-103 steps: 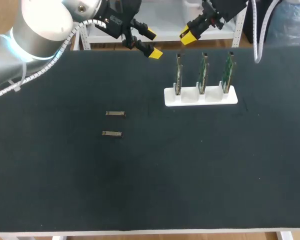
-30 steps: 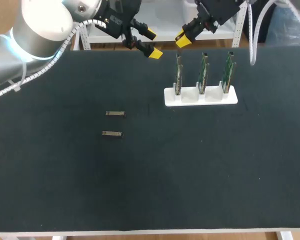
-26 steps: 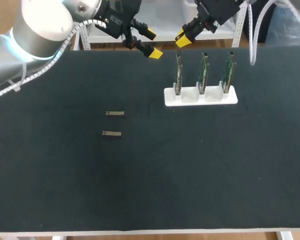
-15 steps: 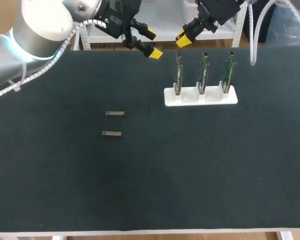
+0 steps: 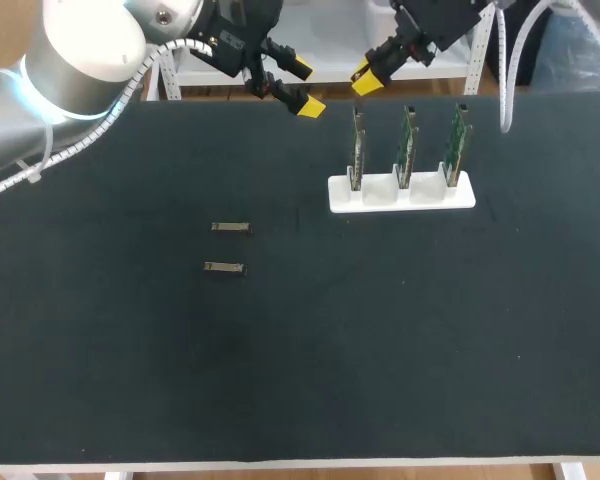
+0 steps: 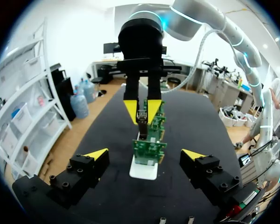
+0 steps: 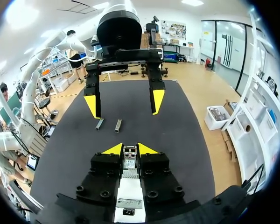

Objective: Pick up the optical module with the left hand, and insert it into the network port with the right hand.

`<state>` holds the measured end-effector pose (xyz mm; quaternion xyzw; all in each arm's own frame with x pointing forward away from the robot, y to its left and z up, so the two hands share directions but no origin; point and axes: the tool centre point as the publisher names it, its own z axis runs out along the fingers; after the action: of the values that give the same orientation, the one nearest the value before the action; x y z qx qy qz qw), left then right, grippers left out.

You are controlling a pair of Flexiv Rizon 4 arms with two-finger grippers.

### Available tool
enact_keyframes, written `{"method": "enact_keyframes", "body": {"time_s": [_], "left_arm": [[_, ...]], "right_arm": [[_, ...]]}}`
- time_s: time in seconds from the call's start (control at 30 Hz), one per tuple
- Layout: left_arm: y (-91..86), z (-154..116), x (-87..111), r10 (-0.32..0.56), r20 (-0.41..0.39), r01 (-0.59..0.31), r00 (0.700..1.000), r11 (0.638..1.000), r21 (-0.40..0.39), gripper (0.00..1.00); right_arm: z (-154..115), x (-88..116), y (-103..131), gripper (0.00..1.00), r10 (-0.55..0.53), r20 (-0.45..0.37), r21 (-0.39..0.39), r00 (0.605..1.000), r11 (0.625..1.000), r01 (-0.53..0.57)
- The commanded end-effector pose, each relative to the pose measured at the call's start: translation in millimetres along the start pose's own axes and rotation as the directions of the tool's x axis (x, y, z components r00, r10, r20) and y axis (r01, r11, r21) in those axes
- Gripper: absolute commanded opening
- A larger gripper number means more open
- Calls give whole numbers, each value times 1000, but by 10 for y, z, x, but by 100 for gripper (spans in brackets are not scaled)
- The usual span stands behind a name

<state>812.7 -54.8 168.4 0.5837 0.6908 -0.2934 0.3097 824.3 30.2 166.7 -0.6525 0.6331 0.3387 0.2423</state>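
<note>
out by the edge of the dark surface (image 5: 280, 380), the left gripper (image 5: 302, 87) hangs with its jaws spread wide and nothing in them. the right gripper (image 5: 365, 78) sits just across a small gap, facing it. in the right wrist view a small metal bit shows right at the right gripper's tip. honestly can't tell whether those jaws are pinching it or just lined up over something.

just below and beside the right jaws is a white holder (image 5: 400, 195) with three green boards (image 5: 405, 140) standing upright in a row. from the left wrist view that row runs end-on, straight ahead of the left jaws (image 6: 144, 156), with the right gripper (image 6: 142, 112) hanging above it.

one optical module (image 5: 231, 227) lies flat on the surface and a second optical module (image 5: 224, 267) lies just beside it, not touching. both are well apart from either set of jaws, closer to the left ones. in the right wrist view they show past the left gripper (image 7: 124, 105).
</note>
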Motion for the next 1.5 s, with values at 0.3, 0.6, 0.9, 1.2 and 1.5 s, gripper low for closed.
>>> {"method": "enact_keyframes", "body": {"time_s": [0.3,0.6,0.9,1.2,1.5], "left_arm": [[-8,-2,0,0,-2,0,1000,1000,-2,100],[-8,-2,0,0,-2,0,1000,1000,-2,100],[-8,-2,0,0,-2,0,1000,1000,-2,100],[-8,-2,0,0,-2,0,1000,1000,-2,100],[-8,-2,0,0,-2,0,1000,1000,-2,100]], "right_arm": [[15,47,-48,0,6,4,-275,1000,962,-4],[3,31,-35,0,5,20,-263,1000,965,1],[17,15,-34,0,0,23,-264,1000,964,6],[4,28,-27,0,2,44,-261,999,965,10],[9,62,-7,0,6,43,-257,999,966,5]]}}
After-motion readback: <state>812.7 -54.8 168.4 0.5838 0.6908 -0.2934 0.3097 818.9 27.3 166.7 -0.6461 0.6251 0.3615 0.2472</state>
